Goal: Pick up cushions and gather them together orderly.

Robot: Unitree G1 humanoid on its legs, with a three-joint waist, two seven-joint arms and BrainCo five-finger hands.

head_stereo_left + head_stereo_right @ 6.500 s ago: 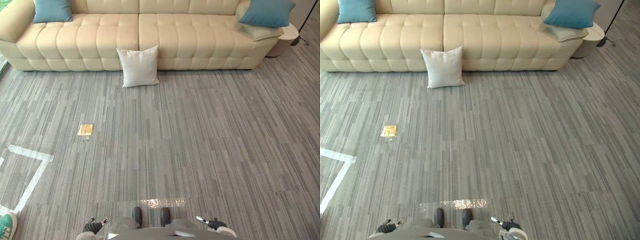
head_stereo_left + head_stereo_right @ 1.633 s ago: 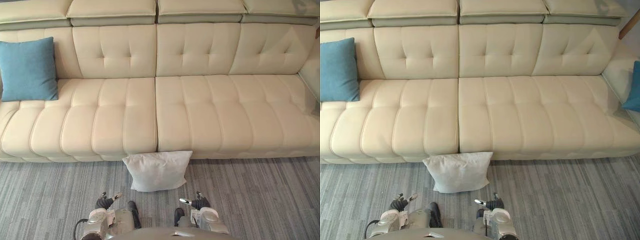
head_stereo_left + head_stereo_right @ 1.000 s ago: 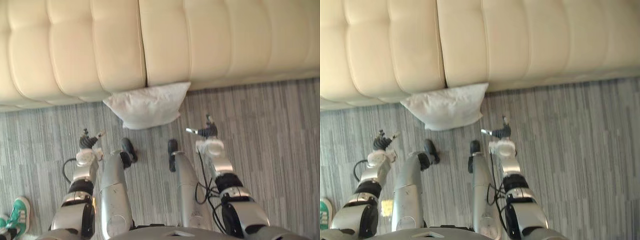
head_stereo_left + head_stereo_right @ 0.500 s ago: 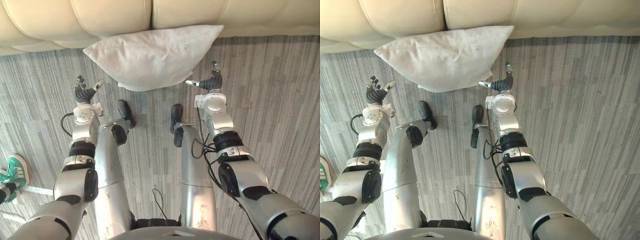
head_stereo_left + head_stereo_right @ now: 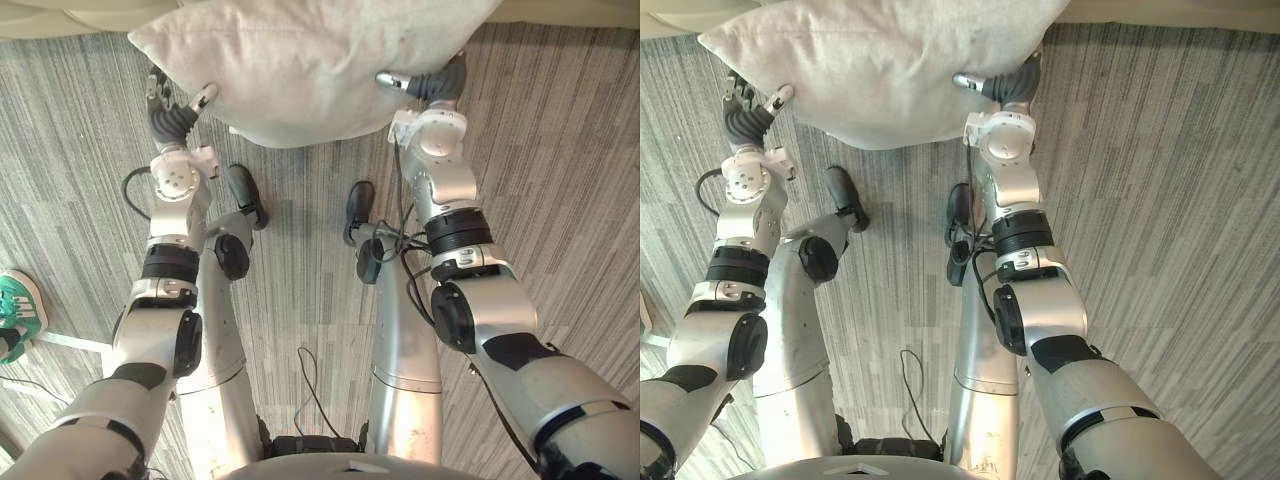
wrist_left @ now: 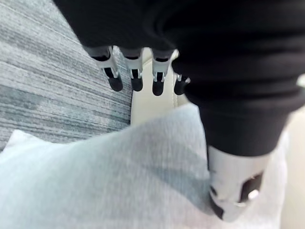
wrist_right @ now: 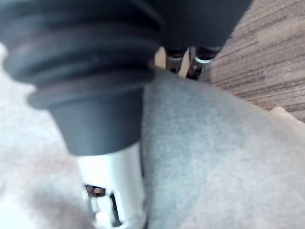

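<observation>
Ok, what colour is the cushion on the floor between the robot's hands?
Off-white, a plain pale fabric with no pattern: the cushion shows best in the left eye view.

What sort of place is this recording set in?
Probably a living room or a lounge-style test space: a cream sofa along the far edge, a pale cushion in front of it, and grey striped carpet underfoot.

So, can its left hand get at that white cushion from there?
Probably yes. The left hand sits open at one edge of the white cushion, thumb over its front, nothing between them. The right hand is at the opposite edge.
</observation>
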